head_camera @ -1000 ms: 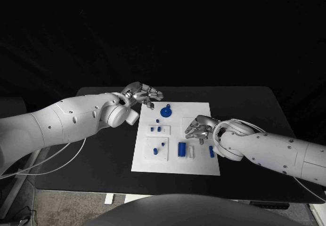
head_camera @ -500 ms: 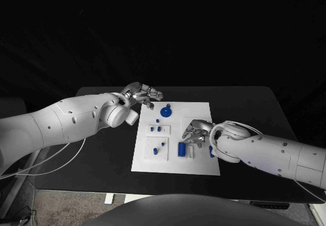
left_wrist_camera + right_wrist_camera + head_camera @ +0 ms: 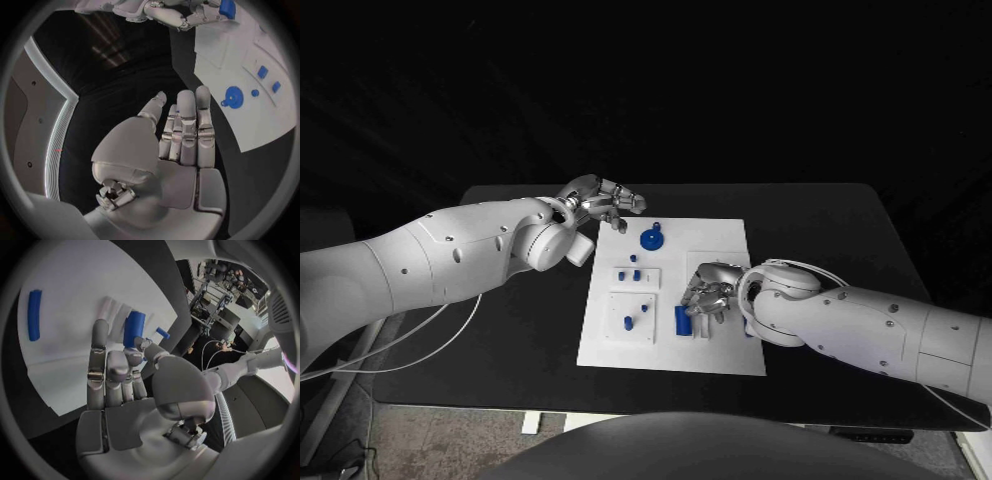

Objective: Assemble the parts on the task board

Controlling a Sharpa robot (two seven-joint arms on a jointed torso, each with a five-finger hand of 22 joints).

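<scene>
We look down on a black desk (image 3: pixel 834 215) with the white task board (image 3: pixel 726 235) lying flat in its middle. Several small blue parts are scattered over the board: a round disc-shaped part (image 3: pixel 652 238) near the far edge, two small pegs (image 3: pixel 630 273) on a raised white panel, another small piece (image 3: pixel 630 321) on a second panel nearer us, and a thin blue bar (image 3: pixel 749 328) close to the right arm.

The right hand (image 3: pixel 707 297) is down over the middle of the board, at a larger blue block (image 3: pixel 682 319). In the right wrist view, the fingers (image 3: pixel 100 352) reach along the board and the blue block (image 3: pixel 134 328) sits at their tips (we cannot tell whether it is actually held or only touched).

The left hand (image 3: pixel 600 199) hovers just past the far left corner of the board, holding nothing. In the left wrist view its fingers (image 3: pixel 186 127) are stretched out straight and lie side by side, with the thumb a little apart.

We judge the assembly to be at an early or middle stage: most parts look loose and apart from one another, and the block under the right hand seems to be the piece now being worked. Whether any part is already seated, we cannot say.
</scene>
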